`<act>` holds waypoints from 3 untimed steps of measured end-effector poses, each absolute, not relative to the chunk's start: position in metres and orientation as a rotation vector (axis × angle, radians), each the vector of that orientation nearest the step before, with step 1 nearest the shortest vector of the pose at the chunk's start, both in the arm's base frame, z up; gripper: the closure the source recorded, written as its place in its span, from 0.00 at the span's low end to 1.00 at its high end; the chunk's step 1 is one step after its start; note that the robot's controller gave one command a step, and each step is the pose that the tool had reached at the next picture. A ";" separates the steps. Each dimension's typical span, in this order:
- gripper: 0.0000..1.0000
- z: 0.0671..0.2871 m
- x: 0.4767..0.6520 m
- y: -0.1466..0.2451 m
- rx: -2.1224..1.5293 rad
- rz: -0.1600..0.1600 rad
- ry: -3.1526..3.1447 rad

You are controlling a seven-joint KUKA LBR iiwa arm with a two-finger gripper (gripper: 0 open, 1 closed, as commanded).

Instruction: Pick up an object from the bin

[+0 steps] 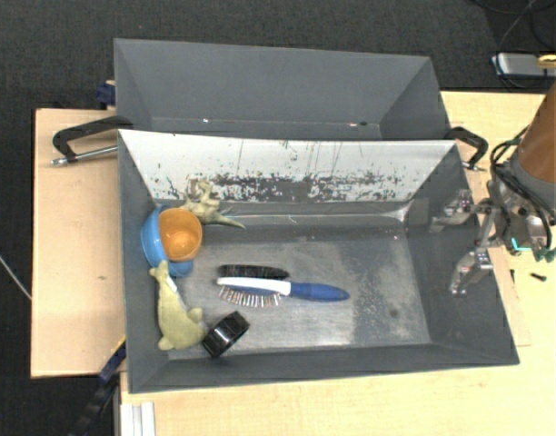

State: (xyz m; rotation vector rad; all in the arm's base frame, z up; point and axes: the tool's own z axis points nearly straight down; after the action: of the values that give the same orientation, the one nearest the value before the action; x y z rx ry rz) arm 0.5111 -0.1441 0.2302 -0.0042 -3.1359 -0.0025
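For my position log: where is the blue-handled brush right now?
The blue brush lies flat on the bin floor, left of centre in the camera view, handle pointing right, just in front of a black brush. The pincer is apart, by the right wall.

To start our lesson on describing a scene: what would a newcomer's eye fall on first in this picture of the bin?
The bright orange cup, nested against a blue bowl at the left side of the bin, draws the eye first. Next comes the blue-handled brush lying mid-floor, with a pale green soft toy in the near left corner. The gripper hangs by the right wall, apart from them all.
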 end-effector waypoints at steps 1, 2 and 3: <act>0.00 0.168 0.509 -0.044 0.042 -0.008 -3.137; 0.00 0.077 0.509 -0.016 -0.161 -0.005 -3.131; 1.00 0.080 0.510 -0.018 -0.163 -0.002 -3.137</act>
State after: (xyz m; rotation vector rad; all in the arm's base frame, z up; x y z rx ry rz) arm 0.5105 -0.0180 0.0804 -0.1630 -3.1366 -0.0016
